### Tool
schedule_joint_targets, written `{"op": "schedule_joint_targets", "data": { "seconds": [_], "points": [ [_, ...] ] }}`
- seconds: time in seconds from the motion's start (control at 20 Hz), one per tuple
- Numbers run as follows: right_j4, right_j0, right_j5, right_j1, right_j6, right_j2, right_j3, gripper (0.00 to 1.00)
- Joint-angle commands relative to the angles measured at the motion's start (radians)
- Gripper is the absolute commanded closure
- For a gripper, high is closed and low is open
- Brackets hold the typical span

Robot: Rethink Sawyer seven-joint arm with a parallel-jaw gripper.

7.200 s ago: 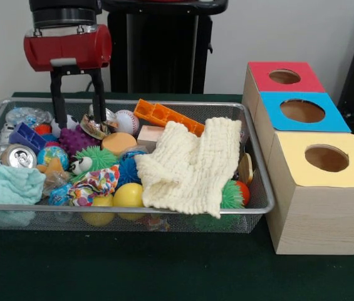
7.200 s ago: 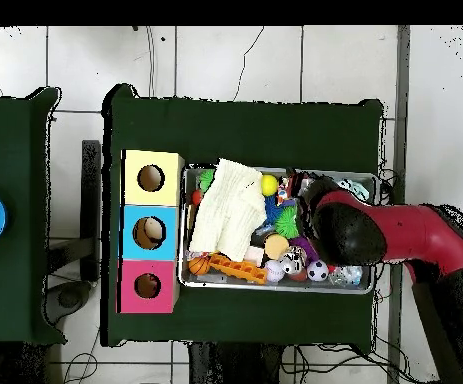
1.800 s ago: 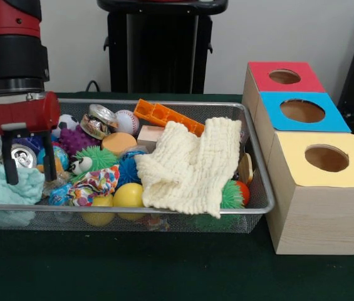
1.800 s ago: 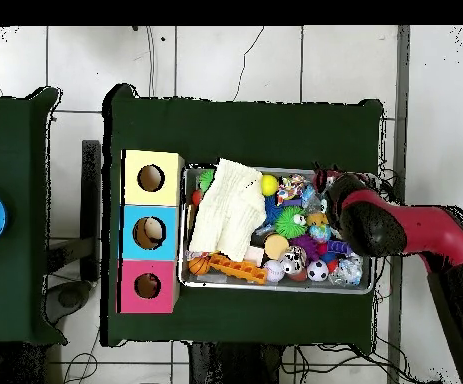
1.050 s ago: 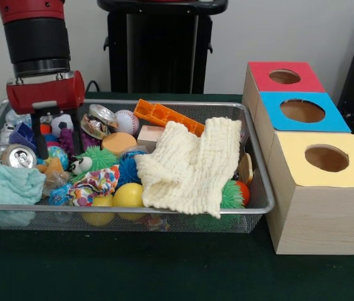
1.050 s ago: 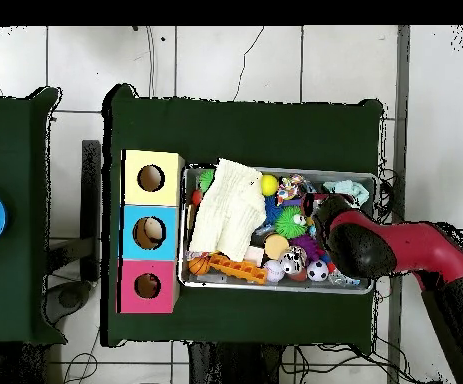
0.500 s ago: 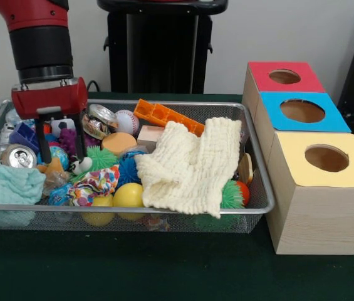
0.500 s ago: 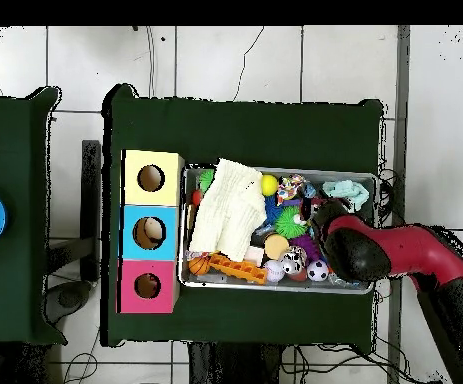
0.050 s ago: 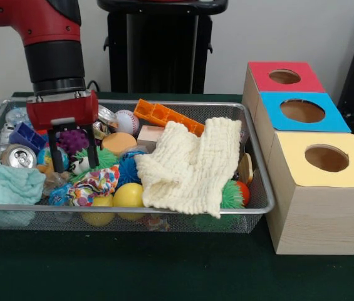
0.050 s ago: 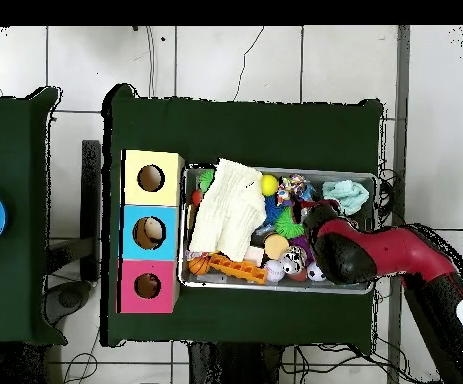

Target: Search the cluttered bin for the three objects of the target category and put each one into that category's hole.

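My gripper (image 9: 74, 164) hangs open over the left part of the wire bin (image 9: 133, 207). Its fingers (image 9: 54, 150) straddle a small black-and-white toy in front of a purple spiky ball; nothing is held. Around them lie a green spiky ball (image 9: 103, 157), a blue spiky ball (image 9: 128, 169), a baseball (image 9: 126, 121), a yellow ball (image 9: 128, 195) and a crushed can (image 9: 17, 157). Three boxes with holes stand to the right: red (image 9: 283, 75), blue (image 9: 302, 111), yellow (image 9: 327, 158). In the overhead view the arm's wrist (image 10: 337, 252) covers the gripper.
A cream cloth (image 9: 189, 163) drapes over the bin's right half and hides what lies under it. A teal cloth (image 9: 4, 187) fills the front left corner. An orange block (image 9: 167, 116) lies at the back. Overhead, the boxes (image 10: 150, 232) adjoin the bin's left side (image 10: 275, 168).
The arm has come down over the bin's left part. The gripper stayed open and now hangs over the small black-and-white toy. The bin's contents look unmoved.
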Motion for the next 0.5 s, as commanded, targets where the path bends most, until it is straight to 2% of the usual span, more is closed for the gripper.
{"op": "schedule_joint_targets", "data": {
  "seconds": [0.05,0.5],
  "points": [
    [-0.068,0.021,-0.029,0.023,-0.042,-0.070,-0.026,0.00],
    [-0.010,-0.074,0.070,0.035,-0.198,0.019,-0.038,0.00]
  ]
}}
